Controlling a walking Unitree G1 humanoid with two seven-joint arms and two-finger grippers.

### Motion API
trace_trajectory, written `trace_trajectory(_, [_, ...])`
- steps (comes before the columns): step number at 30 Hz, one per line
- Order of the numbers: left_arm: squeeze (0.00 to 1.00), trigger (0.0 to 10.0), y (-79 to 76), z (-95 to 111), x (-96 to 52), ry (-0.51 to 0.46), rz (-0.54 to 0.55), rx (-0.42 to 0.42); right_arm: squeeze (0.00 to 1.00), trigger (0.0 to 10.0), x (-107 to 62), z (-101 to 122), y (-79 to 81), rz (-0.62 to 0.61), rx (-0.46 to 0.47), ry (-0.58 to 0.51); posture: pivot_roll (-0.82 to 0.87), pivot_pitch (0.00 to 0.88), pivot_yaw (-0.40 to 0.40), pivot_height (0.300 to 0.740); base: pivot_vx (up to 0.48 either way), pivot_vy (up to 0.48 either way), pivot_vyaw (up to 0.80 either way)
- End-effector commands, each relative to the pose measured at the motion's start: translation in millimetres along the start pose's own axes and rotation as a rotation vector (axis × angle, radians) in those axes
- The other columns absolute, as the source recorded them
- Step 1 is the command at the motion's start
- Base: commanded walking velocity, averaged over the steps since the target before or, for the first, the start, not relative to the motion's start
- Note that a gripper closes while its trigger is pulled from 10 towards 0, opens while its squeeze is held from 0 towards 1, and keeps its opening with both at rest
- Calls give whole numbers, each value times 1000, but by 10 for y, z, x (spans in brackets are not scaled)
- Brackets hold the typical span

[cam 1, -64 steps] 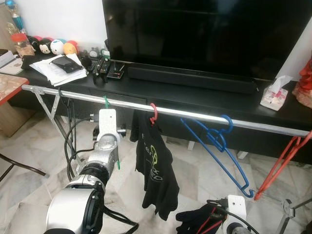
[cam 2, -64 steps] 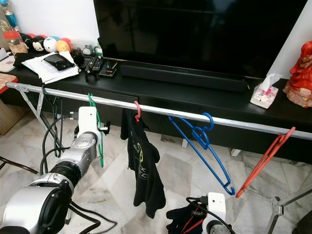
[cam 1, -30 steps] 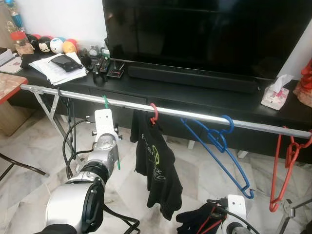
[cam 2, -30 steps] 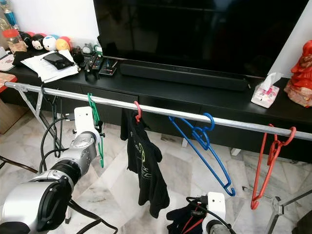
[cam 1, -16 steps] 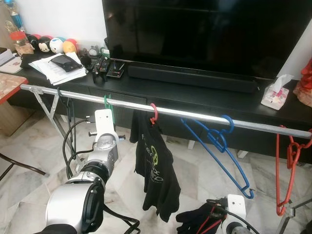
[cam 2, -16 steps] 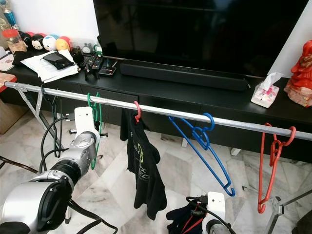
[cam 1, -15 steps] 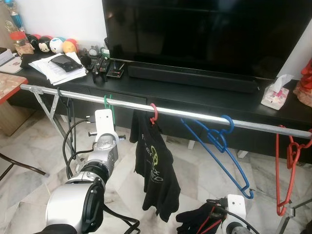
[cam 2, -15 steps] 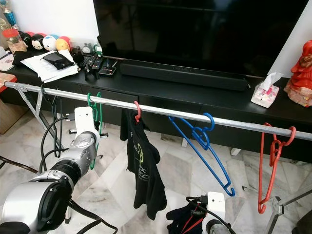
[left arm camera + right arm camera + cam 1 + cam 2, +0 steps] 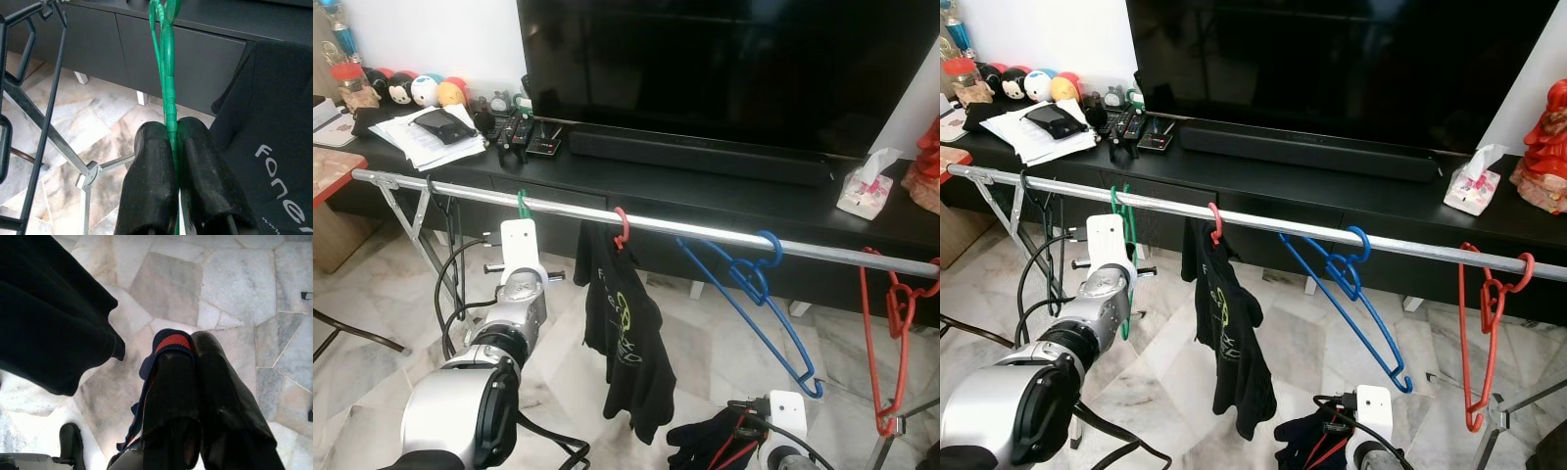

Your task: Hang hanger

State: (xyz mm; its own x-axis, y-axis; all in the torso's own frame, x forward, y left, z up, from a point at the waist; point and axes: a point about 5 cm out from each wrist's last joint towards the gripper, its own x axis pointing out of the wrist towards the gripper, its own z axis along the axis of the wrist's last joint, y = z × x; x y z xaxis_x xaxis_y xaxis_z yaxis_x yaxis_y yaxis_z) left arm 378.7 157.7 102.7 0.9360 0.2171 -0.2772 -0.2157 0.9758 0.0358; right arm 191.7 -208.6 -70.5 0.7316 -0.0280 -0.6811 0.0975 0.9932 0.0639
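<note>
1. Judged nearly done: green hanger (image 9: 1124, 257) hooked over the rail (image 9: 1263, 226), at nine o'clock of the black shirt (image 9: 1229, 328).
2. Left to do: letting go and drawing back.
3. Left gripper (image 9: 172, 147) clamped on the green hanger's edge; right gripper (image 9: 188, 362) pinched a dark garment with red trim (image 9: 175, 341), low at five o'clock.
4. Compared with two seconds earlier: green hook still on the rail; far red hanger (image 9: 1481, 333) swung down to vertical.

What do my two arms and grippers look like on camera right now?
The left arm is silver metal with black joint rings, a white wrist block and looping black cables. The left gripper has two rounded glossy black fingers. The right gripper has the same black fingers, behind a white wrist block.
</note>
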Motion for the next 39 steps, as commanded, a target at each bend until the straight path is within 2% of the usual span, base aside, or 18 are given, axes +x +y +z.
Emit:
trace_trajectory(1, [0,0,20,-29,-9,-23,-8,41,0,10000,14,48,16,5,-11,-21,-114,0,-45,740,0,0,0])
trace_trajectory(10, [0,0,-69,163,-48,-217,-93,113,0,10000,12,19,30,-1,-10,-6,-110,0,-46,740,0,0,0])
trace_trajectory(12, [0,0,-80,167,-55,-230,-105,121,0,10000,12,19,29,-1,-10,-5,-110,0,-46,740,0,0,0])
trace_trajectory(13, [0,3098,-88,147,-70,-244,-121,144,0,10000,12,17,26,-3,-11,-3,-110,0,-41,740,0,0,0])
trace_trajectory(14, [0,7373,-91,130,-80,-253,-130,159,0,10000,12,15,25,-4,-11,-1,-110,0,-41,740,0,0,0])
trace_trajectory(15, [0,8471,-89,90,-97,-258,-142,175,0,10000,11,13,22,-6,-12,1,-111,0,-36,740,0,0,0])
trace_trajectory(16, [0,10000,-79,20,-125,-263,-162,198,0,10000,11,11,20,-8,-12,2,-115,0,-33,740,0,0,0])
trace_trajectory(18, [0,10000,-68,-55,-157,-268,-184,221,0,10000,10,9,19,-9,-12,3,-116,0,-32,740,0,0,0])
trace_trajectory(22, [0,10000,47,-336,-295,-287,-228,298,0,10000,6,2,8,-14,-11,6,-103,0,-33,740,0,0,0])
trace_trajectory(24, [0,10000,222,-611,-438,-265,-245,338,0,10000,4,-7,4,-16,-13,12,-97,0,-33,740,0,0,0])
trace_trajectory(26, [0,10000,262,-672,-486,-264,-250,335,0,10000,3,-11,4,-16,-13,13,-97,0,-30,740,0,0,0])
trace_trajectory(39, [0,10000,262,-672,-486,-264,-250,335,0,10000,3,-11,4,-16,-13,13,-97,0,-30,740,0,0,0])
